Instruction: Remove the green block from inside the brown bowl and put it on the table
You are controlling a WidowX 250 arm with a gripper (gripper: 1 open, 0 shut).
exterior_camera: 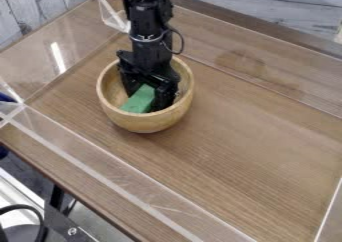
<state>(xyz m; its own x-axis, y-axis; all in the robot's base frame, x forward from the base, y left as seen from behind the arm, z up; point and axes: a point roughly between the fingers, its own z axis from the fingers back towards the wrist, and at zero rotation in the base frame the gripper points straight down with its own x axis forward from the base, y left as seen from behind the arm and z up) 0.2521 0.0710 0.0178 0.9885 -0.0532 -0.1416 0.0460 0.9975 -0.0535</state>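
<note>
Even soft daylight, glare streaks on acrylic walls (54, 54), low resolution, slightly blurry

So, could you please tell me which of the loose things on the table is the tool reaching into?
The brown bowl: the open tool reaches inside it, straddling the green block.

Bright green block (138, 101) in a light-brown bowl (160, 117) — wood-grain brown table (241, 146), black end effector (147, 90).
</note>
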